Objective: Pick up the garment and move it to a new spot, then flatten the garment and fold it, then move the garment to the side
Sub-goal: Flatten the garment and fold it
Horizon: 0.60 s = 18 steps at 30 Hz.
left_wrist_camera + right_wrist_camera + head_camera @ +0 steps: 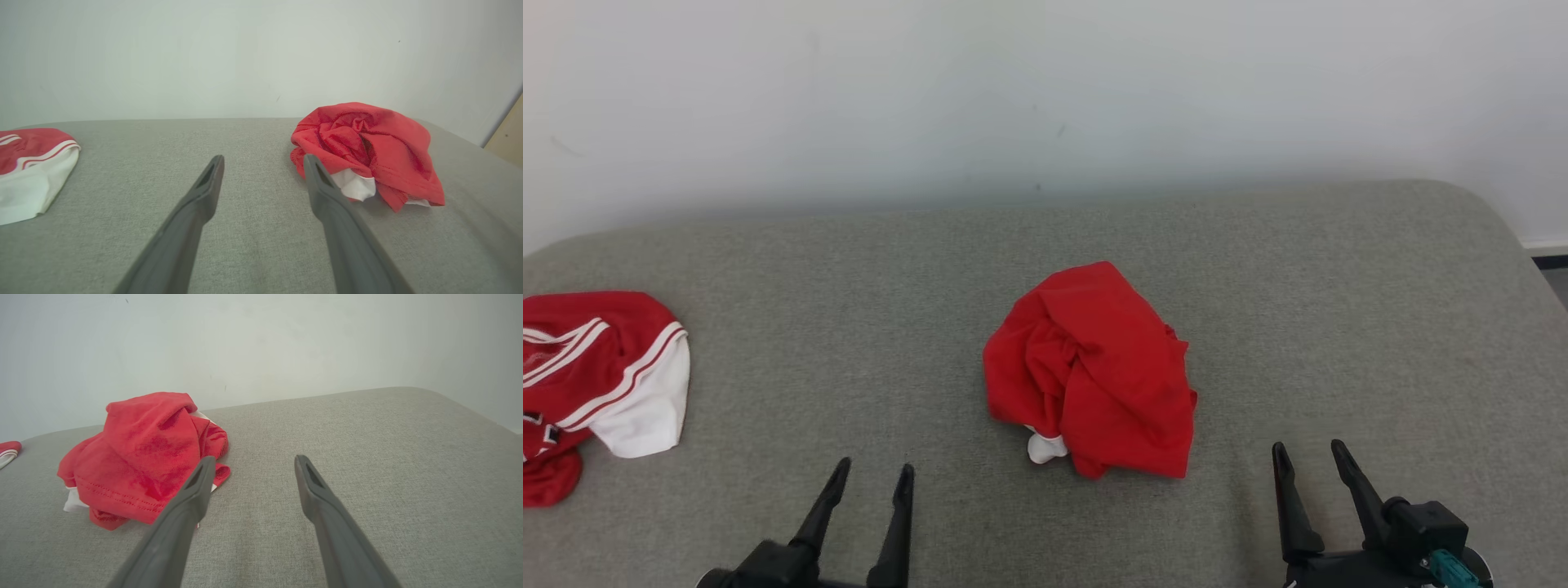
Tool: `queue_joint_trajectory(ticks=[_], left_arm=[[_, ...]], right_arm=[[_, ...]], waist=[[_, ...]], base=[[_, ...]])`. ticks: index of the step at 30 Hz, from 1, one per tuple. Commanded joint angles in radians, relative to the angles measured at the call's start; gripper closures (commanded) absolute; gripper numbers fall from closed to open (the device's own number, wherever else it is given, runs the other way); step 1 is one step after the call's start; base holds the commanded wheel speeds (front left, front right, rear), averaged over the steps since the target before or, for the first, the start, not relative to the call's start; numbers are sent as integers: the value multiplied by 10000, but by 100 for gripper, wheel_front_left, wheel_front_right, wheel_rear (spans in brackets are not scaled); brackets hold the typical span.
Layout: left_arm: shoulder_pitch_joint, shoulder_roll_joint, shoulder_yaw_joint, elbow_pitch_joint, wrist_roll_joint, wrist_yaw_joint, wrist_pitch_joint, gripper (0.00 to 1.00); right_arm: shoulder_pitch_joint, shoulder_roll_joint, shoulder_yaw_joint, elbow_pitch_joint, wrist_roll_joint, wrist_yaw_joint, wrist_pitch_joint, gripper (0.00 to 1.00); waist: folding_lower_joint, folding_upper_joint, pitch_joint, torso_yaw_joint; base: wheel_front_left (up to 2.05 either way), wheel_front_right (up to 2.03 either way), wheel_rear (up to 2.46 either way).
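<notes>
**Status: both claws open, garment lying free on the worktop**

1. Garment. I see the garment (1094,367), plain red, crumpled into a loose heap near the middle of the grey fabric worktop (1339,286). A small patch of white cloth shows at the edge of the heap nearest to me. The heap rests on the worktop and is apart from both claws.

2. Left claw. The left claw (875,467) is open, its two dark fingers spread with only bare worktop between them. It sits nearer to me than the garment and off to the garment's left. It grips nothing.

3. Right claw. The right claw (1309,447) is also open and grips nothing. It sits nearer to me than the garment and off to the garment's right.

4. Surroundings. A second piece of clothing (596,367), red with white stripes and a white panel, lies well to the left of the garment and is partly cut off by the picture's edge. A pale wall (1045,98) rises behind the garment, beyond the worktop's far edge.
</notes>
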Motion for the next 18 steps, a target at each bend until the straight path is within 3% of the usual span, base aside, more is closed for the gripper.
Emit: queue_joint_trajectory(ticks=[1,7,18], left_arm=[[-579,135,-419,228,-167,21,114,0],[-2167,281,-1353,782,-996,22,1215,0],[-5990,136,-1886,2098,-1288,328,5152,0]], right_arm=[[-159,-8,19,13,49,34,-41,0],[-260,-5,65,62,39,34,-72,0],[-375,-3,126,194,175,34,-147,0]], waist=[[-1,0,156,-475],[-1,0,352,-1314],[-1,0,719,-3065]], base=[[0,0,0],[0,0,0],[0,0,0]])
